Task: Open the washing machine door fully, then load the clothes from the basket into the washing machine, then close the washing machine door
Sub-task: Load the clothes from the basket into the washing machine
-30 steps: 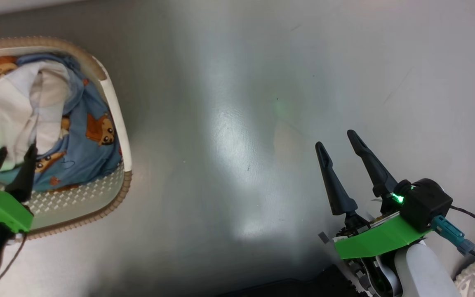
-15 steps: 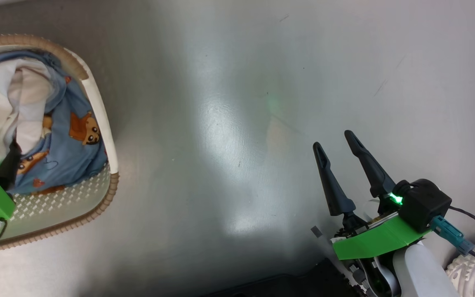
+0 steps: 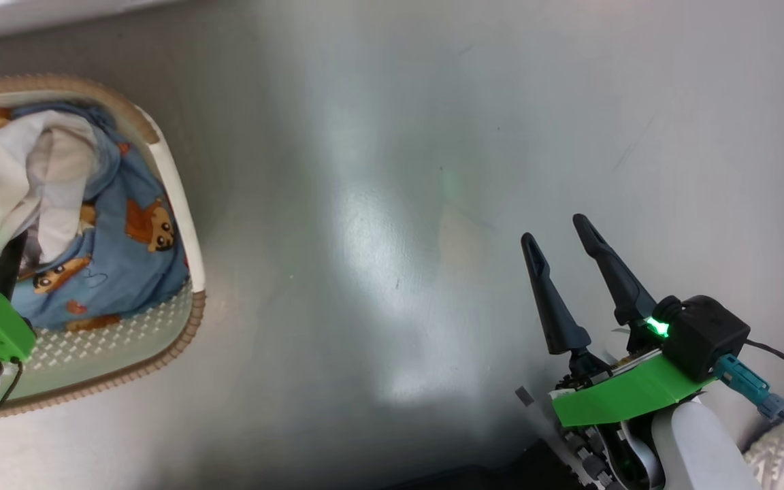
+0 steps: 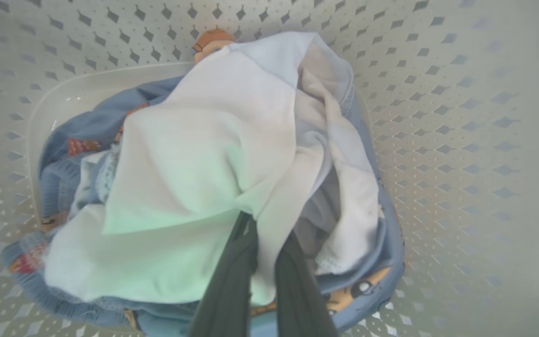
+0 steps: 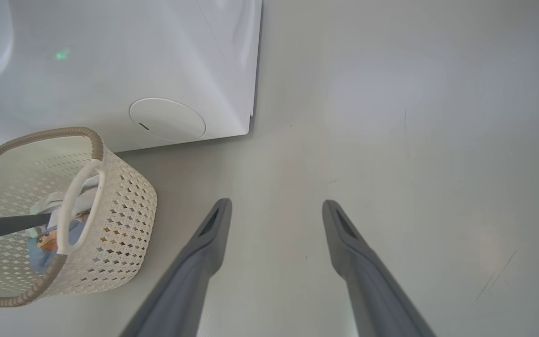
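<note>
Big white boxy washing machine: up top in the right wrist view, the basket parked just beside its lower front.
Smooth grey floor: glare streaking down the middle.
Small cream perforated plastic basket: brown woven-look rim, sitting on the floor at the robot's left.
Light blue bear-print fabric: down in the basket.
White garment: heaped on top of the blue.
Left gripper: inside the basket, 2 dark fingers clenched on a fold of white garment!
Right gripper: released, 2 fingers spread over bare floor, well apart from the basket.
</note>
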